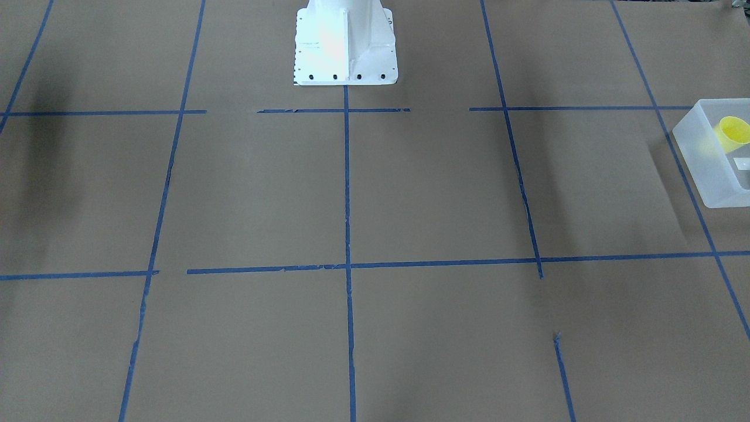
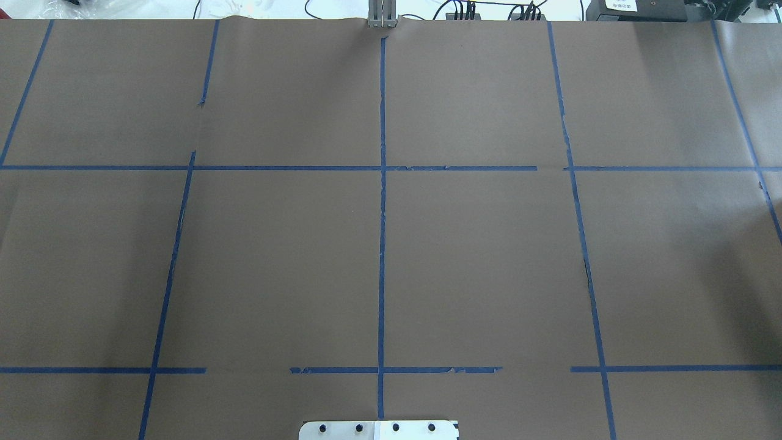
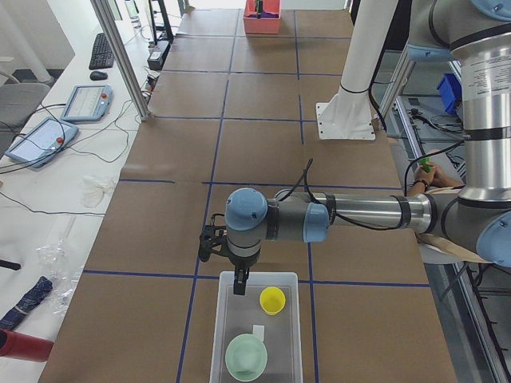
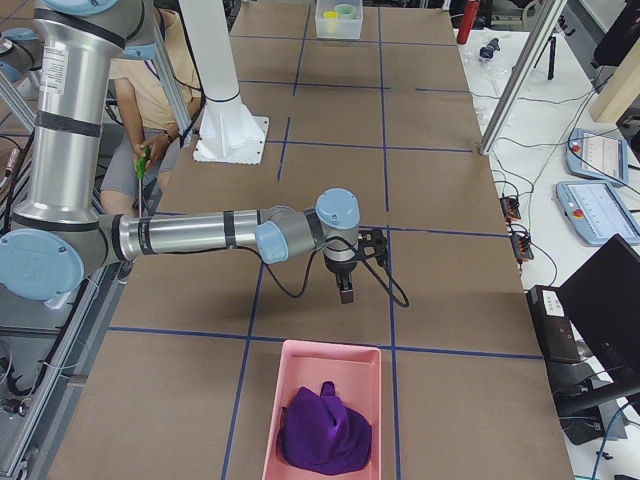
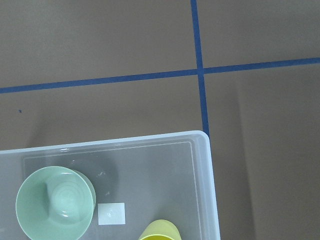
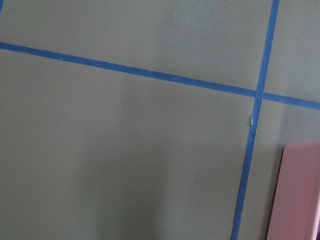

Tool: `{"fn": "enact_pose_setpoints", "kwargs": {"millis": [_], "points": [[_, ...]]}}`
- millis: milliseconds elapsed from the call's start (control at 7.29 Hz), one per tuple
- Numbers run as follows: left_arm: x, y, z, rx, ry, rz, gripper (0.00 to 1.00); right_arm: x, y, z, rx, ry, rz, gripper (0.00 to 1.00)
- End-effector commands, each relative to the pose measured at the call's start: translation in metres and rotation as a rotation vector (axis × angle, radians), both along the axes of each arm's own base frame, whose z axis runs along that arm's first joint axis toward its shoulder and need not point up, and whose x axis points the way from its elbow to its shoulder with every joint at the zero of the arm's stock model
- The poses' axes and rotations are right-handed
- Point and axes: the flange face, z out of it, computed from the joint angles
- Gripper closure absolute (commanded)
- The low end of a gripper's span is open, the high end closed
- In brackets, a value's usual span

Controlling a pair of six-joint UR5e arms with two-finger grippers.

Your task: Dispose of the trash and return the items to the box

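The frosted-white box (image 3: 298, 335) stands at the table's end on my left side. In it lie the yellow cup (image 3: 272, 300) and the mint-green bowl (image 3: 246, 357), with a white label between them. The left wrist view shows the box (image 5: 202, 150), the bowl (image 5: 55, 202) and the cup's rim (image 5: 160, 231) from above. The front-facing view shows the box (image 1: 700, 170) and the cup (image 1: 733, 133). My left gripper (image 3: 239, 285) hangs over the box's inner end. My right gripper (image 4: 345, 293) hangs over bare table. I cannot tell if either gripper is open or shut.
A pink bin (image 4: 300, 400) with a purple cloth (image 4: 325, 430) in it stands at the table's end on my right side; its corner shows in the right wrist view (image 6: 297, 190). Blue tape lines cross the brown table. The white robot base (image 1: 345, 44) stands mid-table.
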Motion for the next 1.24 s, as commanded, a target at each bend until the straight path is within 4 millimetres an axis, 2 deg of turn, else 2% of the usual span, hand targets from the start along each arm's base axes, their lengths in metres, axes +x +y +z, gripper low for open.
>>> {"fn": "enact_pose_setpoints", "kwargs": {"millis": [0,137,275,686,824,961,1098], "points": [[0.000,0.000,0.002,0.000,-0.006,0.001,0.00,0.035,0.011,-0.018,-0.031,-0.022,0.072,0.00],[0.000,-0.005,-0.006,0.023,-0.003,0.005,0.00,0.058,0.019,-0.014,-0.090,-0.011,0.124,0.00],[-0.001,-0.006,-0.013,0.036,-0.003,0.003,0.00,0.063,0.038,0.001,-0.111,0.001,0.136,0.00],[-0.001,-0.005,-0.015,0.044,-0.001,0.007,0.00,0.071,0.041,0.011,-0.097,0.009,0.120,0.00],[-0.001,-0.006,-0.017,0.050,-0.001,0.007,0.00,0.076,0.055,0.023,-0.069,0.016,0.081,0.00],[-0.001,-0.006,-0.018,0.052,-0.002,0.007,0.00,0.089,0.067,0.028,-0.051,0.010,0.092,0.00],[-0.001,-0.006,-0.019,0.053,0.000,0.007,0.00,0.091,0.068,0.028,-0.058,0.007,0.098,0.00]]}}
